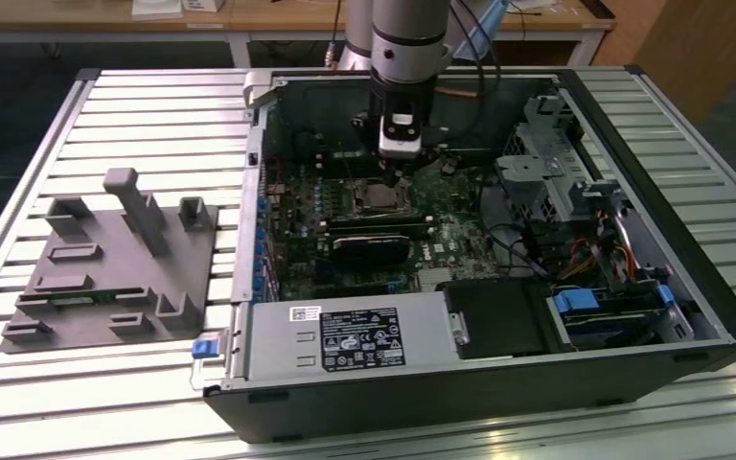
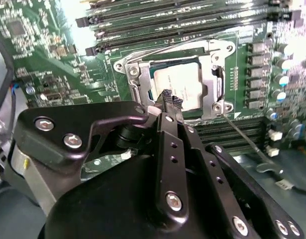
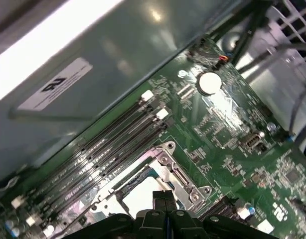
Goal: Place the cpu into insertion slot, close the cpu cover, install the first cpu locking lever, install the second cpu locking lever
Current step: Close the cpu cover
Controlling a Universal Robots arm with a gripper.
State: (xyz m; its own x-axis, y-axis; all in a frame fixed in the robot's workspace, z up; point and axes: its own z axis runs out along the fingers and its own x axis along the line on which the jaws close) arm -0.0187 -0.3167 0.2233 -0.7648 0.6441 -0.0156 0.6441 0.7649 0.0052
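Note:
The cpu (image 2: pixel 185 82), a pale silver square, sits in the insertion slot (image 1: pixel 379 197) of the green motherboard. The cpu cover (image 2: pixel 213 82), a silvery frame, lies flat around it. A thin wire locking lever (image 2: pixel 245 142) sticks out from the socket's corner, away from the board. My gripper (image 2: pixel 170 101) is shut with nothing between its fingers, and its tips hover just over the edge of the chip. In the first wrist view the gripper (image 3: pixel 163 196) shows over the cpu (image 3: pixel 138 196) and the cover (image 3: pixel 180 177). In the exterior view the gripper (image 1: pixel 401 165) hangs inside the open computer case.
Long black memory slots (image 2: pixel 183 20) run beside the socket. A black cooler (image 1: pixel 371 251) lies nearer the power supply (image 1: pixel 342 340). A drive cage (image 1: pixel 540 163) and cables fill the exterior view's right. The case wall (image 3: pixel 93 59) stands close. A grey fixture (image 1: pixel 112 264) rests on the slatted table.

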